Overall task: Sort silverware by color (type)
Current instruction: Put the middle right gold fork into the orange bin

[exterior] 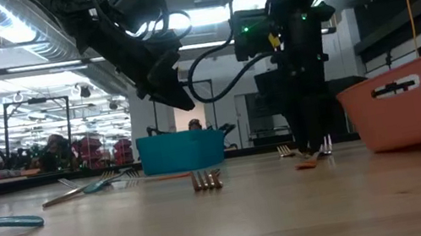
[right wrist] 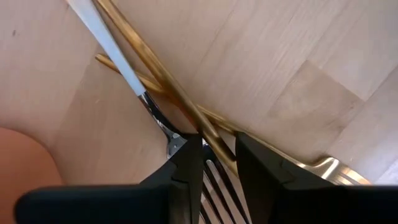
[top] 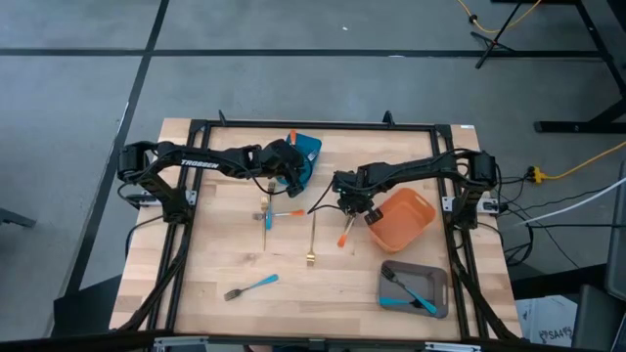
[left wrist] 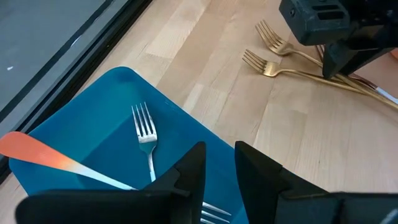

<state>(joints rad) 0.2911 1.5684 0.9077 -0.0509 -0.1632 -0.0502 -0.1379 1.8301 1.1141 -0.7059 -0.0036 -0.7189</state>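
My right gripper [top: 352, 203] [right wrist: 217, 155] points down over a small pile of silverware beside the orange container [top: 406, 217]. Its fingers stand apart on either side of the spot where a gold fork's handle [right wrist: 161, 74] crosses the head of a white-necked fork [right wrist: 155, 115]. That fork's tines [right wrist: 212, 182] lie in the gap. My left gripper [top: 291, 166] [left wrist: 217, 158] hangs open and slanted over the blue container [left wrist: 93, 143], which holds a fork [left wrist: 144, 124] and an orange-handled one [left wrist: 37, 152]. My right gripper comes from above, its fingers [right wrist: 186, 168] down among the crossed forks. Its own fingers hide the tips, so I cannot tell whether they touch a fork.
Loose on the table lie a gold fork [top: 313, 237], an orange-handled fork [top: 344, 235], a crossed gold, orange and blue trio [top: 272, 215] and a blue-handled fork [top: 249, 286]. A grey container [top: 432, 276] at the near right holds blue-handled forks. Two gold fork heads [left wrist: 267, 46] lie near the right arm.
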